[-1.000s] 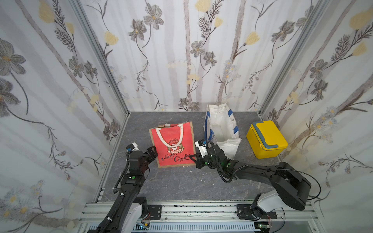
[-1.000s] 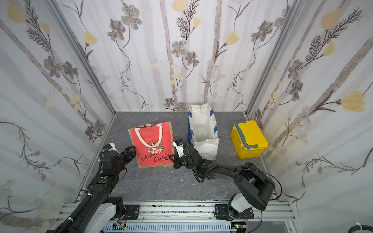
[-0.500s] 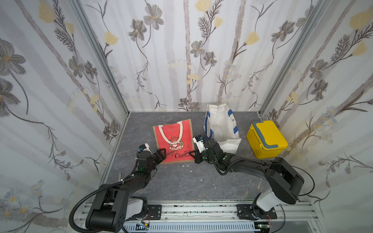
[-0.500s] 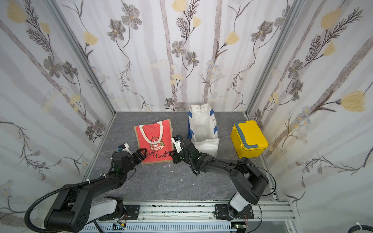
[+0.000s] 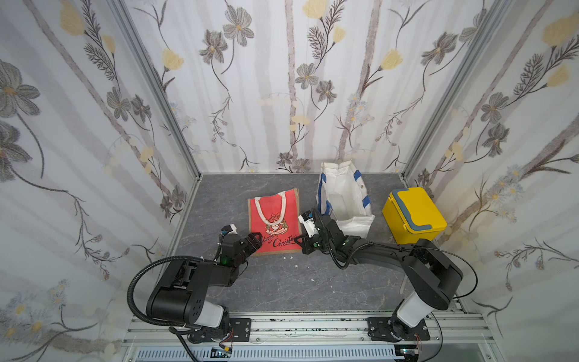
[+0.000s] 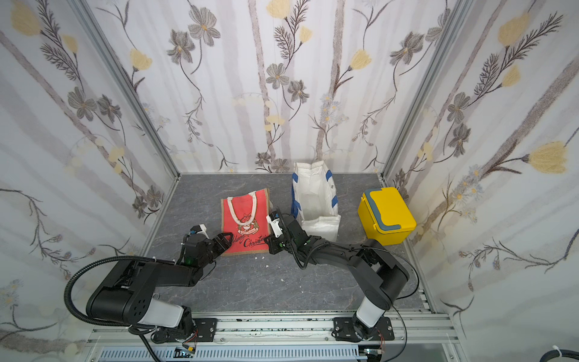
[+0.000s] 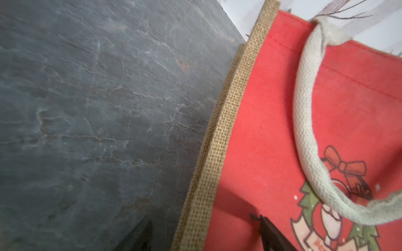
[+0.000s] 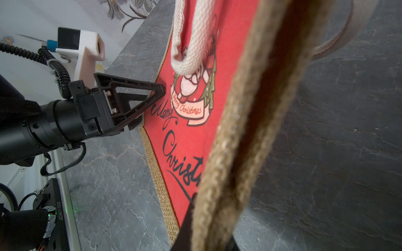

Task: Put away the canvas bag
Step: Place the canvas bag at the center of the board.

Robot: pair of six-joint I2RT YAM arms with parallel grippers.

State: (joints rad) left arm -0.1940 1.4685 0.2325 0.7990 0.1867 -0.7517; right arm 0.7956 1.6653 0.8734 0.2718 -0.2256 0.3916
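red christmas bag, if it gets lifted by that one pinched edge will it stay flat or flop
Probably floppy: the burlap edge held by the right gripper bends up while the rest of the red bag is raised at a slant. Likely light, since it looks empty and collapsed. Its cotton handle lies loose, so it may dangle.

Bright even light, blurred wrist-view foregrounds

Canvas bag [image 5: 272, 219] on table [image 5: 282, 282] — tote [image 5: 341, 194] beside it at right, cooler [image 5: 413, 216] beyond.
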